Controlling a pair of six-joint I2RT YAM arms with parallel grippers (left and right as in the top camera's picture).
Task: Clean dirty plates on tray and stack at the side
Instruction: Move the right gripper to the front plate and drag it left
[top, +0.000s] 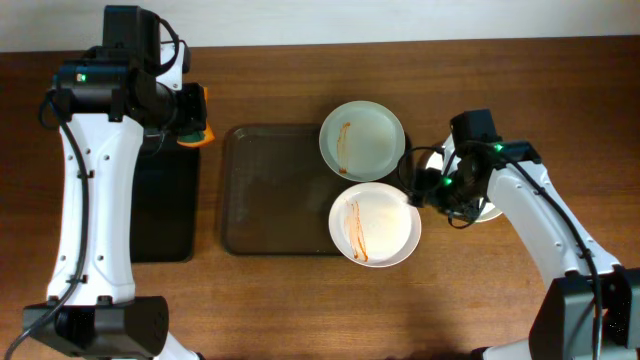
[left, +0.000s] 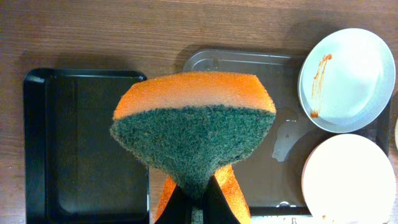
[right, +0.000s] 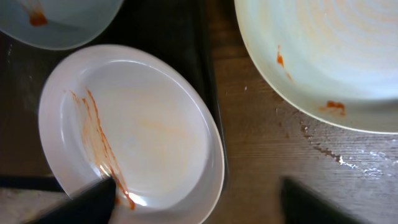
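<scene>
The brown tray (top: 270, 190) lies mid-table. A greenish plate (top: 362, 138) with an orange streak rests on its far right corner. A white plate (top: 375, 222) with sauce streaks overhangs its near right corner. A third plate (right: 323, 56) with small orange spots lies on the table to the right, mostly hidden under my right arm in the overhead view. My right gripper (top: 415, 186) is open, its fingers (right: 196, 199) on either side of the white plate's (right: 130, 130) right rim. My left gripper (top: 195, 125) is shut on an orange and green sponge (left: 193, 124) above the black tray's far right corner.
A narrow black tray (top: 160, 205) lies left of the brown tray; it also shows in the left wrist view (left: 81, 143). The brown tray's surface (left: 267, 124) has wet patches. Crumbs and drops mark the wood beside the third plate (right: 323, 152).
</scene>
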